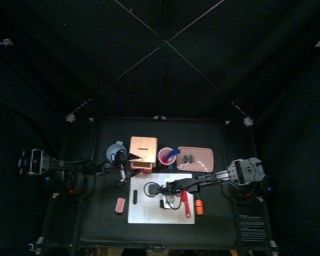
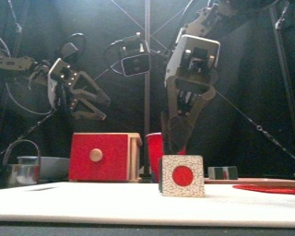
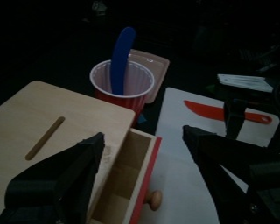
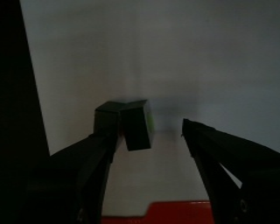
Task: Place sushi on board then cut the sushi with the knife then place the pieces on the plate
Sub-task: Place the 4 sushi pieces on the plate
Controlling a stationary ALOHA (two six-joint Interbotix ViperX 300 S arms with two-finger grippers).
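**Sushi block on board, both end effectors empty**

Top view: white board point(image 1: 147, 212) at the bench front. Right end effector point(image 1: 167, 190) over it. Left end effector point(image 1: 119, 160) near the wooden box point(image 1: 140, 148). Pink plate point(image 1: 194, 157) behind the board.

Front view: sushi point(image 2: 181, 175) upright on the board, red-centred face toward the front, so roll axis front to back. Short block, no marked long side. Judged light, rigid and smooth-sided; best taken across the two dark flanks.

Left wrist view: jaws spread, nothing held. Red knife point(image 3: 219, 111) flat on the board.

Right wrist view: jaws spread wide, nothing held. Sushi just ahead, in line with the gap, not touched.
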